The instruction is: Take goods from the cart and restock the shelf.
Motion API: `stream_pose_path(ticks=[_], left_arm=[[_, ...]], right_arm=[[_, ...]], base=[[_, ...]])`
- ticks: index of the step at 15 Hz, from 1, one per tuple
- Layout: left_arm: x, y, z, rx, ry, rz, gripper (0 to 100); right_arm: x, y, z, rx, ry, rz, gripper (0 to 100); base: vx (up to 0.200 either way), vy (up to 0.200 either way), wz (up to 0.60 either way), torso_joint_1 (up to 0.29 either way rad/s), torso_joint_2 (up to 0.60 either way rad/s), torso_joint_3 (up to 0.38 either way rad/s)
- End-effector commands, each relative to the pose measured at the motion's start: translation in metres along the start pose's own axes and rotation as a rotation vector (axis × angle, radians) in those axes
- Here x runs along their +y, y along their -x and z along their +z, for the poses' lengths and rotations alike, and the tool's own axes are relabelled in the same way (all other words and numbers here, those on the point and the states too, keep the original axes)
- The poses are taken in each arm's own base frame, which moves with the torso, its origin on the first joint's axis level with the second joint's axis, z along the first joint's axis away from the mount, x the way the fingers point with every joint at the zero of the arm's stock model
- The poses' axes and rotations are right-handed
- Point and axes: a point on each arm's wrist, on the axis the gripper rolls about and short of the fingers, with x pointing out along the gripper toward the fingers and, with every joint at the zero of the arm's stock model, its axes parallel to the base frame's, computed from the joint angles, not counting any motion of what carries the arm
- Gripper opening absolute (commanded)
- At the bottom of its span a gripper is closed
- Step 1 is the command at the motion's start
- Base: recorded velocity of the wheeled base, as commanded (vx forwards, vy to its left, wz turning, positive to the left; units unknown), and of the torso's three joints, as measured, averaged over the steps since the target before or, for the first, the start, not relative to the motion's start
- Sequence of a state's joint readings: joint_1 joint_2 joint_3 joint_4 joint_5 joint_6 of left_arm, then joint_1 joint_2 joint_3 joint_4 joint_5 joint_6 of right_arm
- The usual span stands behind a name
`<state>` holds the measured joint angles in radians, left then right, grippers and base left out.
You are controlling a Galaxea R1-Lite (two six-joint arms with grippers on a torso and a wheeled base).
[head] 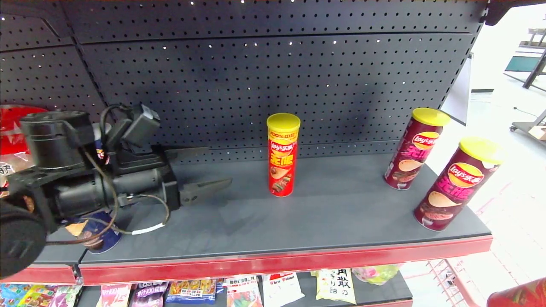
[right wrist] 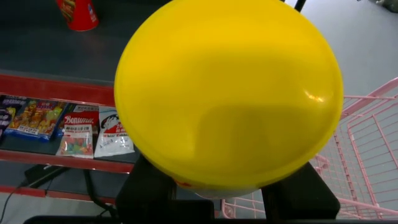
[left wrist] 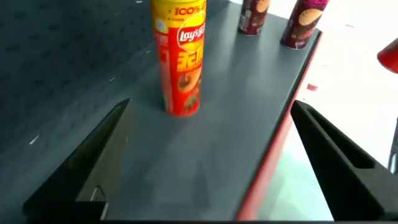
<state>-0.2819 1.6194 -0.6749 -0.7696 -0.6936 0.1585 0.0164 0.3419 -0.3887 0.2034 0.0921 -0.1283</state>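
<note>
The right claw (right wrist: 217, 202) holds a yellow-lidded can (right wrist: 230, 93). It should stand it upright on the shelf (head: 341, 213), back from the front edge. The left claw (head: 200, 170) is spread wide.

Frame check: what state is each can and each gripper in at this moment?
Red can: upright on the shelf, lid on.
Rear maroon can: standing, lid on.
Front maroon can: standing near the shelf's front edge, lid on.
Left gripper: open, empty, over the shelf.
Right gripper: shut on the held can.
Held can: yellow lid on, gripped from both sides.
</note>
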Motion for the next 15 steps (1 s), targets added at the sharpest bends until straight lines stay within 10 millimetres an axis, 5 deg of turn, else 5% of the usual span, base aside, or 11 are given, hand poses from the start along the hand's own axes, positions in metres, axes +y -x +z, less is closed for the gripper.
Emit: stream_pose_path(ticks=[1, 4, 15], left_arm=[[0.028, -0.055, -0.027, 0.029, 0.018, -0.071, 100], [0.050, -0.091, -0.019, -0.021, -0.018, -0.085, 100], [0.072, -0.148, -0.020, -0.080, -0.024, -0.114, 100]], right_arm=[[-0.001, -0.002, 0.002, 0.008, 0.000, -0.002, 0], [-0.001, -0.002, 0.007, 0.010, 0.001, -0.008, 0], [-0.002, -0.007, 0.008, 0.034, -0.002, -0.006, 0]], base=[[0.000, 0.000, 0.00, 0.000, 0.00, 0.000], [0.000, 0.000, 0.00, 0.000, 0.00, 0.000], [0.000, 0.000, 0.00, 0.000, 0.00, 0.000]])
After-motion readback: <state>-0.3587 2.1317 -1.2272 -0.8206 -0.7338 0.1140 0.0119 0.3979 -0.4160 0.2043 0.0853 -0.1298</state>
